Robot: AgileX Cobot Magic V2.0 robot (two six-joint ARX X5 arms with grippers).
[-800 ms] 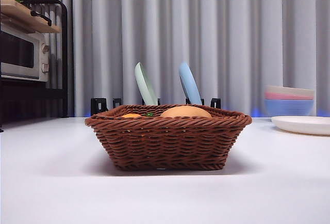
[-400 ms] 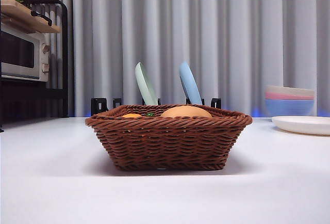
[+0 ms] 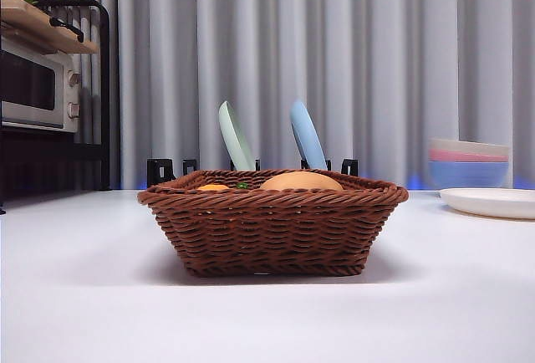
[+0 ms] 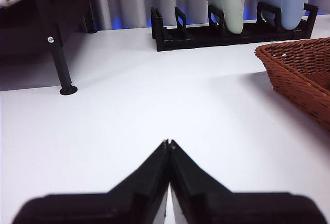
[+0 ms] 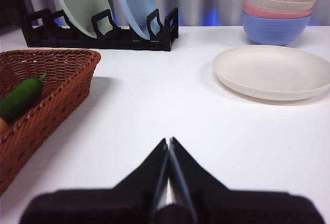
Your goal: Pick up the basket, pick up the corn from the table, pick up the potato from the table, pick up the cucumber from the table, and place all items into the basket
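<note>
At the centre of the front view, the basket [image 3: 272, 225] sits on the white table [image 3: 84, 296]. Over its rim show the potato [image 3: 301, 181], a sliver of corn [image 3: 212, 186] and a speck of green cucumber [image 3: 242, 185]. The left gripper [image 4: 168, 144] and right gripper [image 5: 168, 142] have jaws pressed together, empty, above bare table on either side of the basket. Behind stands a plate rack [image 3: 251, 166]; at right, a white plate [image 3: 489, 201] and stacked bowls [image 3: 468, 162].

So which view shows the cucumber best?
The right wrist view: the cucumber lies in plain sight inside the basket, green body and tip clear. The front view shows only a green speck above the rim. The left wrist view shows none of it.
</note>
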